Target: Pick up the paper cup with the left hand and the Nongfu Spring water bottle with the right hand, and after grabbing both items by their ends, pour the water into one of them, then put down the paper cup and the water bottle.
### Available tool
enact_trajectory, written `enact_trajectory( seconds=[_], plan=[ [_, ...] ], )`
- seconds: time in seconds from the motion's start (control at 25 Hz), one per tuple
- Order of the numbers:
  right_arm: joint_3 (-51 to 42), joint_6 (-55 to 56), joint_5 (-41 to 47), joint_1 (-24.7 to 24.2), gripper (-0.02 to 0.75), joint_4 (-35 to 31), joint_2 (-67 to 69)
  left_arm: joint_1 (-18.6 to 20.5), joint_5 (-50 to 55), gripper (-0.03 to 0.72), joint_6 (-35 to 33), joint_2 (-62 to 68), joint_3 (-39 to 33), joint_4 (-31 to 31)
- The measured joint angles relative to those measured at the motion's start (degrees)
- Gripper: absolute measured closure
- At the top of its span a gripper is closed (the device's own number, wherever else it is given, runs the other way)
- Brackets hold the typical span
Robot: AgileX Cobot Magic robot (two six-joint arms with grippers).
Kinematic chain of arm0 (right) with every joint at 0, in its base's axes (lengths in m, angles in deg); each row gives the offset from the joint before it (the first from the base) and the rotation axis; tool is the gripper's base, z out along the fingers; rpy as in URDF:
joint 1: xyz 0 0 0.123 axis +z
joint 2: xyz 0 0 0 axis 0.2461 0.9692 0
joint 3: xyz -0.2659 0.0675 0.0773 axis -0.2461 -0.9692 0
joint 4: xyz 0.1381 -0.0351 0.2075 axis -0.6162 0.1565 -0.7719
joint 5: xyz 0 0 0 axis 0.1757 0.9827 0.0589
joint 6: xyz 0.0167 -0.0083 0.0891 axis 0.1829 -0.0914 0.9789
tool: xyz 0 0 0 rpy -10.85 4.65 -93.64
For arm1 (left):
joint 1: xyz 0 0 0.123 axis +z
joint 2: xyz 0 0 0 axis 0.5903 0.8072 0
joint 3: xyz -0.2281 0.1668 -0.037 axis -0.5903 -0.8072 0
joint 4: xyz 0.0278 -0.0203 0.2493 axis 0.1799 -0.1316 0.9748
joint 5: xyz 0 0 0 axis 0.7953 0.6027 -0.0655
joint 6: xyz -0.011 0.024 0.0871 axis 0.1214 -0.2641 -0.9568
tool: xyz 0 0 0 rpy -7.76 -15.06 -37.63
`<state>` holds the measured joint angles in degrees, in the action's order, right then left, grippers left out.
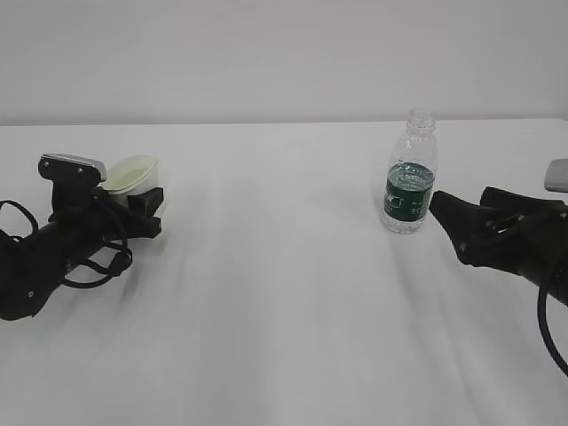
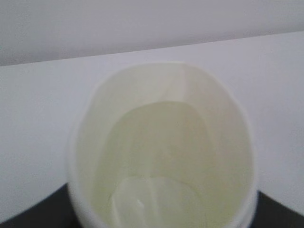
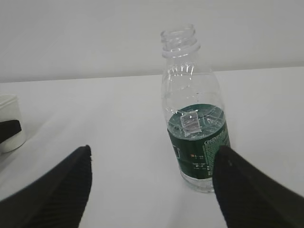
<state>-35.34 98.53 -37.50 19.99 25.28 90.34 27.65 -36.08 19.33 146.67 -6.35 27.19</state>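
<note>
The paper cup sits at the far left of the white table, mouth open and cream inside showing, and the left hand has its black fingers clamped on the cup's lower body; in the left wrist view the cup fills nearly the whole picture, its rim squeezed slightly oval. Over on the right stands the Nongfu Spring water bottle, upright, capless, with the water reaching about to the top of the dark green label. The label carries small white print, too small to read. The right hand lies just right of the bottle, tip close to its label but not touching. In the right wrist view its two ribbed fingers stand wide apart, and the bottle rises beyond them, nearer the right finger. Cup and bottle are well apart, with bare tabletop between them and in front; a pale wall closes the far edge.
</note>
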Motion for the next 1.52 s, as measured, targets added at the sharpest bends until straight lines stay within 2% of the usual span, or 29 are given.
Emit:
enact_trajectory(
  seconds=[0.4, 0.6, 1.0, 1.52],
  plan=[
    [0.00, 0.22, 0.00, 0.00, 0.145, 0.15, 0.00, 0.00, -1.70, 0.282, -0.22, 1.13, 0.33, 0.00],
    [0.00, 0.58, 0.00, 0.00, 0.145, 0.15, 0.00, 0.00, -1.93, 0.185, -0.22, 1.40, 0.33, 0.00],
    [0.00, 1.03, 0.00, 0.00, 0.146, 0.25, 0.00, 0.00, -1.47, 0.053, -0.22, 1.52, 0.33, 0.31],
    [0.00, 1.15, 0.00, 0.00, 0.146, 0.25, 0.00, 0.00, -1.47, 0.042, -0.22, 1.52, 0.33, -1.30]
  ],
)
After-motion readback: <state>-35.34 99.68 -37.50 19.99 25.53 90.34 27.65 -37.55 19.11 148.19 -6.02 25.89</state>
